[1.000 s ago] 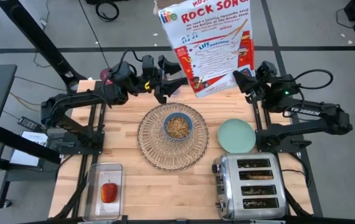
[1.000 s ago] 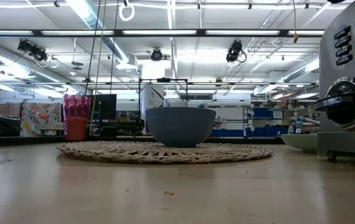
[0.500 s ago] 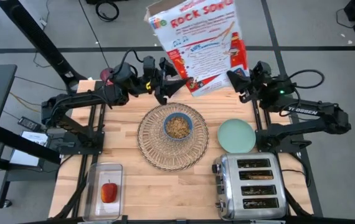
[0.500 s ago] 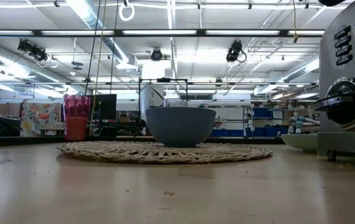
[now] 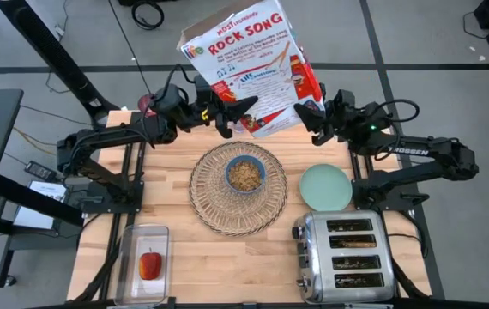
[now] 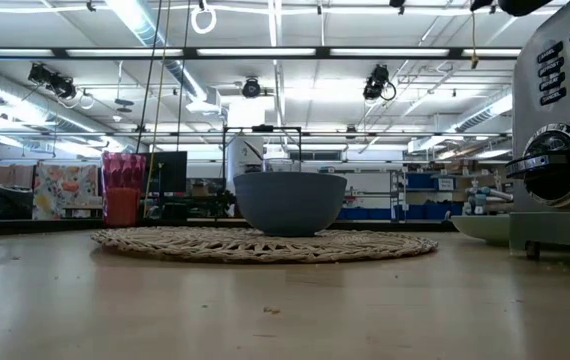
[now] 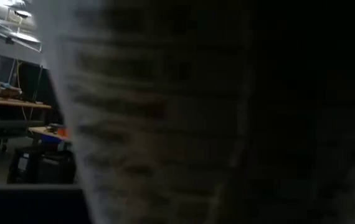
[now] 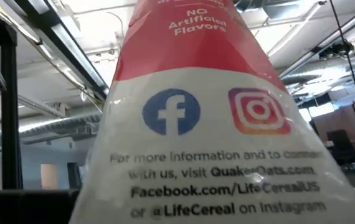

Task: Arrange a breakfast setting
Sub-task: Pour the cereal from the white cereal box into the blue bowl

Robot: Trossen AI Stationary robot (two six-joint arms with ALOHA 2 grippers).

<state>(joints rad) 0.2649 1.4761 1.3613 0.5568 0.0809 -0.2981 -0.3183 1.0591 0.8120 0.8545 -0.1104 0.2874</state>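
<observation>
I hold a Life cereal box (image 5: 246, 69) aloft over the bench's (image 5: 184, 257) far edge. The right end effector (image 5: 311, 120) clamps the box's lower corner; the left end effector (image 5: 232, 116) sits against its opposite edge, but I cannot tell whether it grips.

Done, as I judge it: woven straw placemat (image 5: 214, 210) centred, blue bowl (image 5: 245, 175) on it, filled with cereal.

Outstanding: the mint-green plate (image 5: 326, 187) sits empty beside the mat; toast slices remain in the chrome toaster (image 5: 344, 257); the red apple (image 5: 149, 264) lies in its clear container (image 5: 144, 233) near the front-left corner; the red-filled glass (image 6: 121, 190) stands at the far left.
</observation>
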